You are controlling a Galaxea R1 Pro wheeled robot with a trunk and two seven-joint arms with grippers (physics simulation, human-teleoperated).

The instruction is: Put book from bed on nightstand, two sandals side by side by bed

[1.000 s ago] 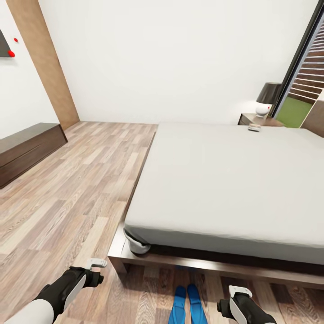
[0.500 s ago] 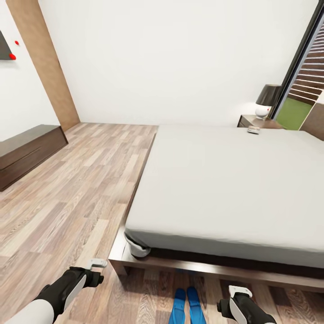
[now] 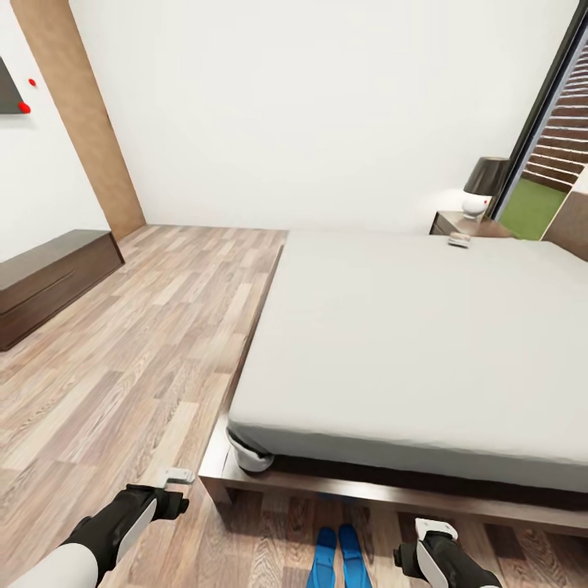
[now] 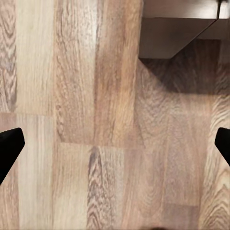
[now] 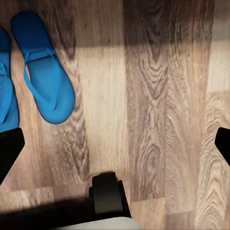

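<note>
The bed (image 3: 425,343), with its pale grey mattress and dark wooden base, takes up the middle and right of the head view. Two blue sandals (image 3: 341,557) lie side by side on the floor just before its foot; one sandal (image 5: 45,72) shows whole in the right wrist view, with the other sandal (image 5: 5,91) at the frame's edge. A small flat thing (image 3: 460,240) lies at the mattress's far edge by the nightstand (image 3: 467,224); it is too small to tell if it is the book. My left gripper (image 3: 173,483) and right gripper (image 3: 431,535) hang open over bare floor.
A long dark-brown bench cabinet (image 3: 49,282) stands along the left wall. A lamp (image 3: 483,181) sits on the nightstand. A corner of the bed base (image 4: 177,33) is close to my left gripper. Wide wood-plank floor (image 3: 139,351) lies left of the bed.
The whole head view has shifted a little, so bed and sandals sit lower in the picture. That is the camera moving. Both grippers keep their pose and stay open.
</note>
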